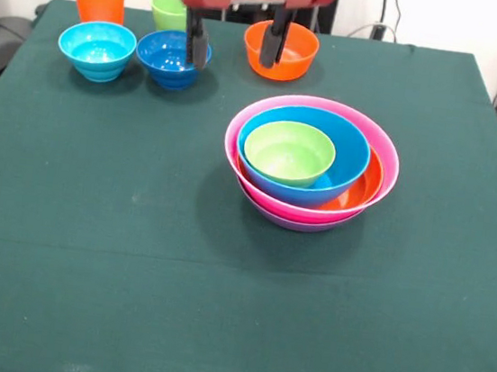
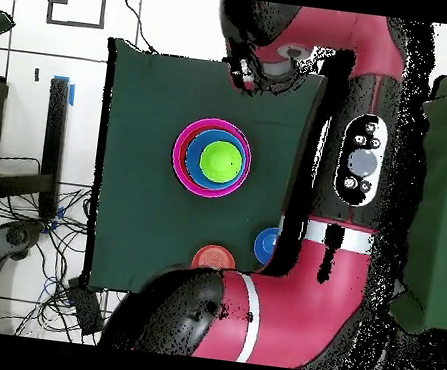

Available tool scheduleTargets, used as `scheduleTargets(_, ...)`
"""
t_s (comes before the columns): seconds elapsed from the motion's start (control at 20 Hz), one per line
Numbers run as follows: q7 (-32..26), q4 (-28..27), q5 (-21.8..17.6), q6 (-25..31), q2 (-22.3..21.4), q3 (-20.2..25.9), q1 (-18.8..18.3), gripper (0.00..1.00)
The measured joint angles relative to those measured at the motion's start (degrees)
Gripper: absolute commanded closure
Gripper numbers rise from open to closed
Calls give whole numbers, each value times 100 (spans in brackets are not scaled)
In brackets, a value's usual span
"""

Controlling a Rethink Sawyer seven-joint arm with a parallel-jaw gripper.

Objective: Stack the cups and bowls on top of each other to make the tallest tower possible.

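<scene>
My table (image 1: 87, 248), covered in dark green cloth, fills the front view. My red and black arm (image 2: 349, 178) crosses the overhead view, hiding much of one side of the table.

The tower (image 1: 310, 162) sits a little right of the table's middle in the front view. Its base is the large purple bowl (image 1: 303, 223), of which only a sliver shows under the large pink bowl (image 1: 386, 158). Inside the pink one lies the large orange bowl (image 1: 366, 187), tilted so its rim shows mostly on the right. The large blue bowl (image 1: 347, 157) nests in that, and the small lime green bowl (image 1: 289, 152) sits in the blue one, off toward the left.

Along the far edge stand the loose pieces, all upright. A small orange bowl (image 1: 296, 56) is at the right, the small dark blue bowl (image 1: 169, 56) and small light blue bowl (image 1: 97, 48) are side by side at the left. Behind them stand the orange cup (image 1: 100, 1) and the lime green cup (image 1: 167, 10).

My claw (image 1: 233, 43) hangs high above the near side of the table with its two dark fingers (image 1: 196, 42) spread wide apart, one in front of the dark blue bowl and the other in front of the orange bowl. It has hold of nothing.
</scene>
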Motion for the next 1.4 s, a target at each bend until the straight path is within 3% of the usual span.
scheduleTargets(0.25, -340, -296, -42, 59, 243, 145, -26, 0)
scheduleTargets(0.6, -340, 115, 601, -248, 257, 143, -341, 0)
scheduleTargets(1.0, -305, 1208, 1250, -652, -65, -26, -822, 0)
scheduleTargets(1.05, -291, 1598, 1390, -790, -245, -83, -914, 0)
scheduleTargets(1.4, -291, 2721, 1745, -1342, -832, -228, -1104, 0)
